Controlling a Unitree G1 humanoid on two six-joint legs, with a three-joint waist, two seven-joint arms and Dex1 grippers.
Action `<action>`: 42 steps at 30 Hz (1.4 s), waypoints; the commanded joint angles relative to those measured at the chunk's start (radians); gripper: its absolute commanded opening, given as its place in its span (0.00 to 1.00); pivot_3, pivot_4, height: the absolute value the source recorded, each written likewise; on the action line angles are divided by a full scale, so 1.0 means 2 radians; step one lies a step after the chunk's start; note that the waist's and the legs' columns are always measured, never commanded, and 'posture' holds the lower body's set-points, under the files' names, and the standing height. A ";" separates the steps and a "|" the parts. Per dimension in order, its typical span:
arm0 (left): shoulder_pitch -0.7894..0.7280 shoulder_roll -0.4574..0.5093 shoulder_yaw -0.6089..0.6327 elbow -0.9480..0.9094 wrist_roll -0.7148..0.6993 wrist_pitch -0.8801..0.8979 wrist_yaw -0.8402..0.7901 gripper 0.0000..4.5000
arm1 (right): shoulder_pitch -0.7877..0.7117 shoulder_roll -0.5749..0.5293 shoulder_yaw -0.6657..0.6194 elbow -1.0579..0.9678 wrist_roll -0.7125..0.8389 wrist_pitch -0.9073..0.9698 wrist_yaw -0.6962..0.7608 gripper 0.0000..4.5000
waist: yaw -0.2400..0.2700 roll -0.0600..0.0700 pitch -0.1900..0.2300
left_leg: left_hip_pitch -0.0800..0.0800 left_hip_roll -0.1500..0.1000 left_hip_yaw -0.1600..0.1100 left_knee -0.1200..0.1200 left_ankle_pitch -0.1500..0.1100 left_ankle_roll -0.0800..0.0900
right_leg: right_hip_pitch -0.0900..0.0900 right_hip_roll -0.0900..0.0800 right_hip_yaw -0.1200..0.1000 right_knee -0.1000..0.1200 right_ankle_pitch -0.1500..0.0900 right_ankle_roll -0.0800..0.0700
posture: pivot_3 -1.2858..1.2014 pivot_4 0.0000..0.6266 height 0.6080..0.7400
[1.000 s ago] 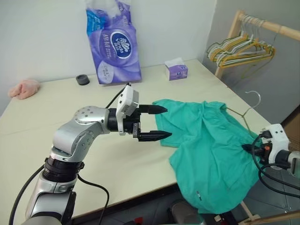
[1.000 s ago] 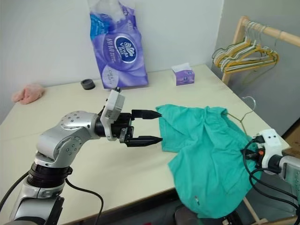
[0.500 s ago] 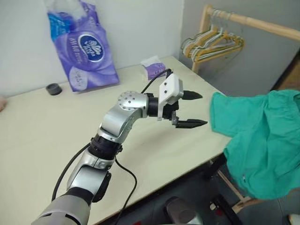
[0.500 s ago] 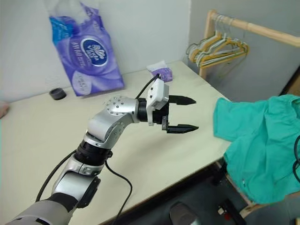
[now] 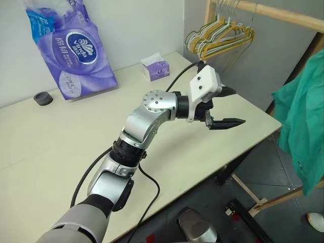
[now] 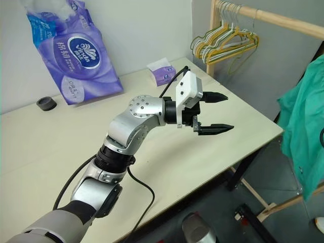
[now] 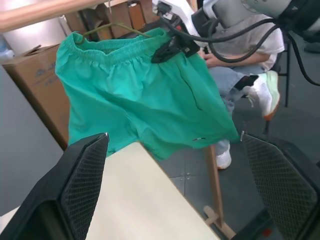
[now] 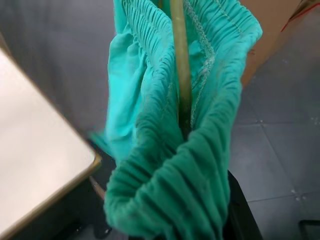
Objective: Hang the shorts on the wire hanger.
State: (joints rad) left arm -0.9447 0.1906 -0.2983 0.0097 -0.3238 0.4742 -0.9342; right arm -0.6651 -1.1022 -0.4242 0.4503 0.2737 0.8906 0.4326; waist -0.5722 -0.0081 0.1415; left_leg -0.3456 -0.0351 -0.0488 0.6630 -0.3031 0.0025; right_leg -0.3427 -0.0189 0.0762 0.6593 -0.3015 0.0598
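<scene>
My right gripper point(image 7: 167, 50) pinches the shorts point(image 7: 140, 95) and wire hanger point(image 8: 180, 65) off the table's edge point(image 5: 253, 144) — left gripper point(image 6: 215, 112) gapes empty — so I fear the waistband slips off.

Purple toilet-paper pack point(image 5: 73, 48) upper left, black ring point(image 5: 43, 98) beside it, tissue box point(image 5: 155, 67) at center top, bunched hangers point(image 5: 220, 38) on wooden rail point(image 5: 276, 14) upper right.

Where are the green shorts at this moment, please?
The shorts hang in the air past the right edge of the table, off its surface, held at the waistband by the right gripper, with the wire hanger inside the waistband.
</scene>
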 commanded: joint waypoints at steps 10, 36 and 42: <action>-0.016 -0.012 -0.002 -0.032 -0.005 0.020 0.005 1.00 | -0.183 -0.003 0.038 0.216 -0.032 -0.011 -0.025 0.00 | 0.022 0.001 0.011 | 0.000 -0.002 0.003 0.000 0.000 0.000 | -0.001 -0.002 0.006 0.000 0.001 0.003 | 0.31 0.28 1.00; -0.072 -0.037 0.000 0.043 -0.028 0.025 -0.049 1.00 | -0.161 0.067 -0.121 0.060 0.057 0.122 -0.162 0.52 | 0.022 0.002 0.010 | 0.000 -0.003 0.011 0.000 -0.003 0.005 | -0.001 -0.003 0.012 -0.007 0.004 0.011 | 0.30 0.24 1.00; -0.071 -0.038 -0.001 0.048 -0.022 0.018 -0.054 1.00 | -0.159 0.081 -0.125 0.002 0.053 0.116 -0.189 0.97 | 0.022 0.004 0.009 | -0.001 -0.003 0.011 0.000 -0.003 0.005 | -0.001 -0.003 0.012 -0.007 0.004 0.011 | 0.30 0.23 1.00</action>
State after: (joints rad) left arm -1.0625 0.1178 -0.3081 0.1194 -0.3704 0.5311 -1.0375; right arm -0.9680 -0.9271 -0.6558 0.5239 0.3753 1.1438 0.0711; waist -0.5275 -0.0003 0.1593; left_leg -0.3468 -0.0405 -0.0258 0.6635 -0.3089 0.0123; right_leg -0.3444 -0.0250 0.1005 0.6461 -0.2939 0.0812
